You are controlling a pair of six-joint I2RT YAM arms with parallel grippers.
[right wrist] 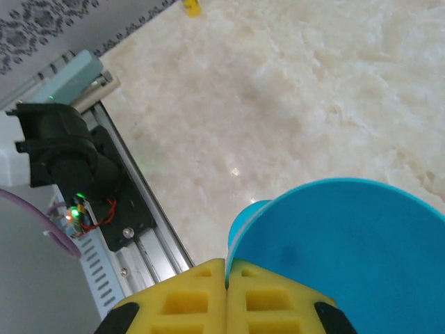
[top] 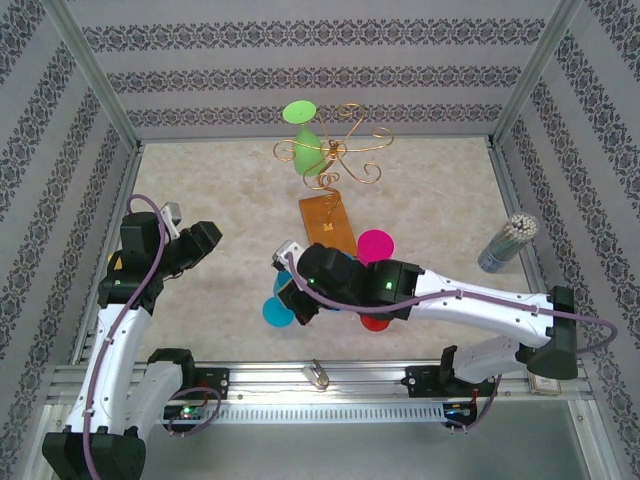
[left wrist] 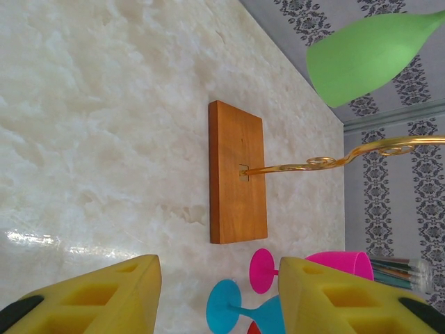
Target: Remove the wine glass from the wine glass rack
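Left wrist: rack (left wrist: 238, 182) beyond end effector (left wrist: 217, 282)

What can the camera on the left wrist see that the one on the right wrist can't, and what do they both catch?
Left wrist: the wine glass rack with its wooden base and gold wire, the green wine glass, a pink wine glass standing upright, and the open left gripper.
Right wrist: the shut right gripper and the metal rail at the table's edge.
Both: the marbled tabletop and the blue wine glass.
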